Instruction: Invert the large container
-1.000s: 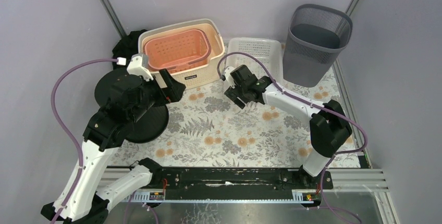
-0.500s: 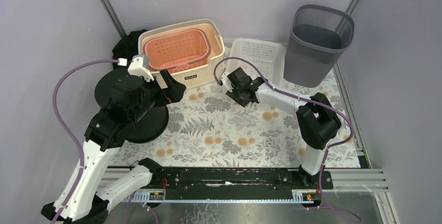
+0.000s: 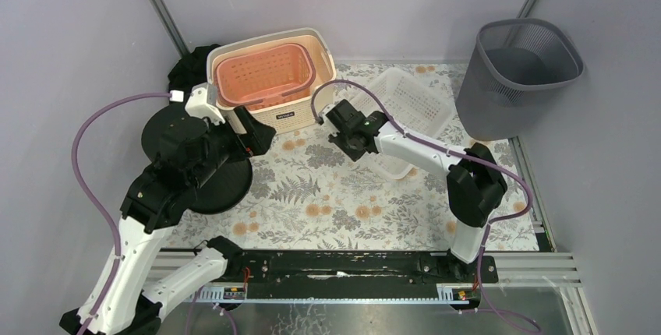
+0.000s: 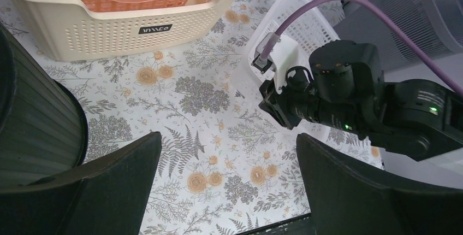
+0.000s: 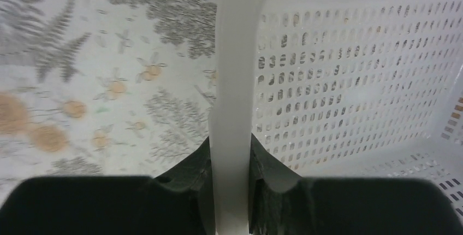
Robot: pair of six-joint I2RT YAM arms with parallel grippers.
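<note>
Right wrist view showed right gripper (image 5: 229, 164) clamped on rim of white mesh container (image 5: 338, 82), approx. mid-table beside cream basket (image 3: 290, 117); judged light, stiff-ish plastic, rim the best hold (may twist); left gripper (image 4: 229, 191) spread apart, idle.

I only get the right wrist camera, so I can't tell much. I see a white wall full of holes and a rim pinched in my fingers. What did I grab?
Observer: The top camera shows a whole white basket. The right end effector holds it by a rim corner, and it looks tilted.
Kid: Is anything next to it?
Observer: A grey mesh bin is to its right, by the wall.
Kid: What about my other arm?
Observer: The left end effector is open and holds nothing. It hovers beside a cream basket.
</note>
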